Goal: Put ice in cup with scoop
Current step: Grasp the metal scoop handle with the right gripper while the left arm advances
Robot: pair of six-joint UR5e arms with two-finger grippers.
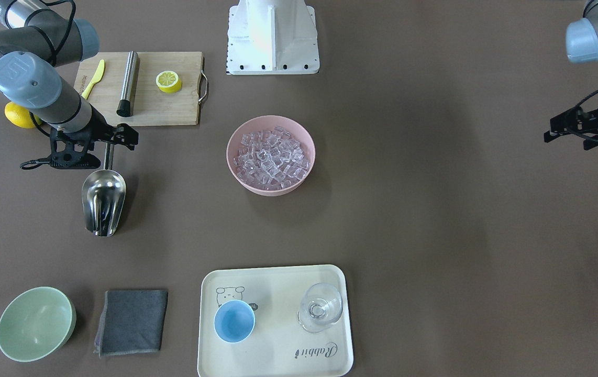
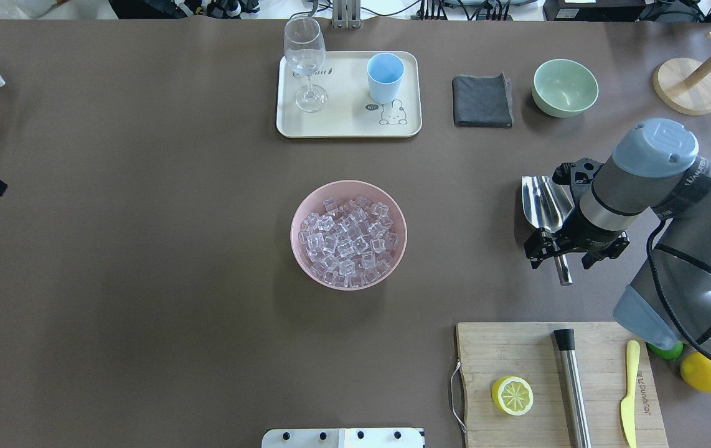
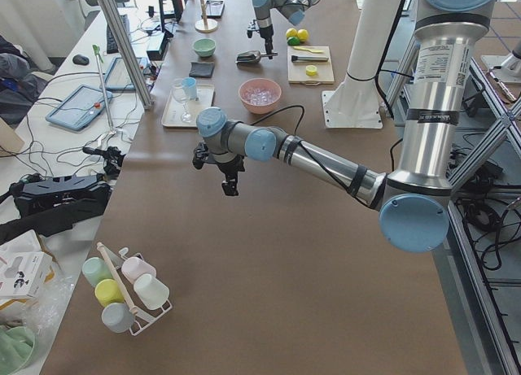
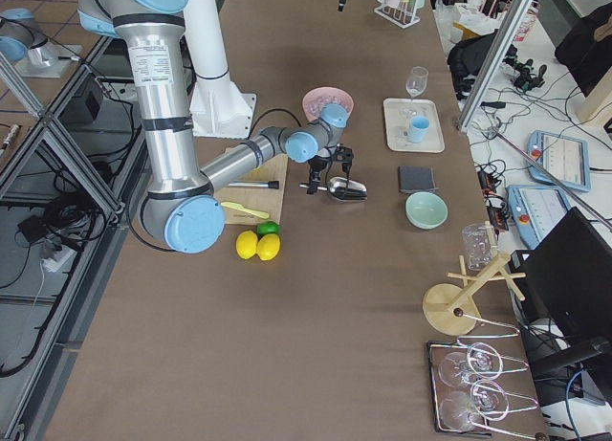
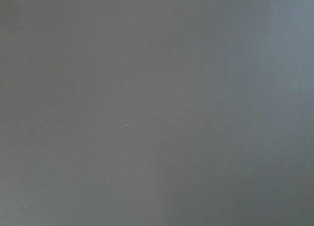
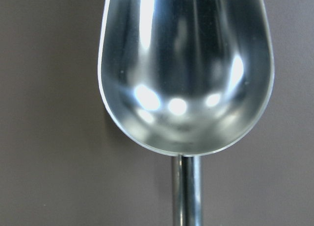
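I have barely begun: my right gripper (image 2: pixel 560 251) sits over the handle of the empty scoop (image 2: pixel 539 200) near the table's right end, open and not gripping it, the ice (image 2: pixel 348 235) fills the pink bowl (image 2: pixel 301 214) mid-table, and the light-blue cup (image 2: pixel 385 76) stands empty at the far edge.

Clear ice cubes (image 1: pixel 270 157) fill pink bowl (image 1: pixel 273 190); light-blue cup (image 1: pixel 234 321) upright on tray (image 1: pixel 278 293); shiny scoop (image 1: pixel 103 201) empty, trough up

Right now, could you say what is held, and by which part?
Nothing: the right gripper sits over the scoop's handle, still open. The left gripper holds nothing.
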